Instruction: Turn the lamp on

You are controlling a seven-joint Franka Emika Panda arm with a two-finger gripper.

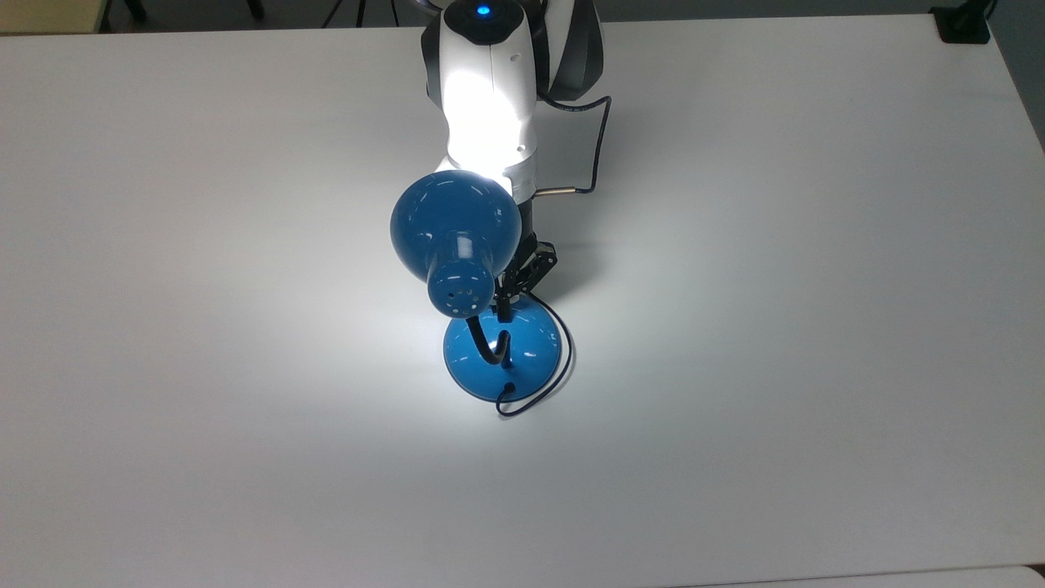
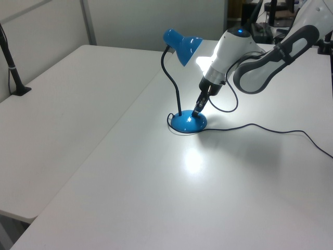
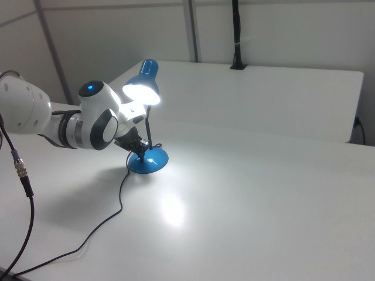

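Note:
The blue lamp stands mid-table and is lit: its shade [image 1: 455, 229] [image 2: 182, 42] [image 3: 143, 88] glows and throws a bright patch on the white table [image 1: 775, 327]. A black gooseneck rises from its round blue base [image 1: 526, 355] [image 2: 186, 123] [image 3: 151, 164]. My gripper [image 1: 501, 309] [image 2: 196, 111] [image 3: 140, 155] is shut, slanting down, its tip touching the base's top on the arm's side. My gripper's tip hides the switch and the shade hides part of the gripper in the top view.
The lamp's thin black cord [image 2: 260, 126] [image 3: 114, 208] loops round the base and trails off across the table. A black clamp post [image 2: 13, 73] [image 3: 236, 35] stands at a table edge. A cable [image 1: 600, 135] hangs off my wrist.

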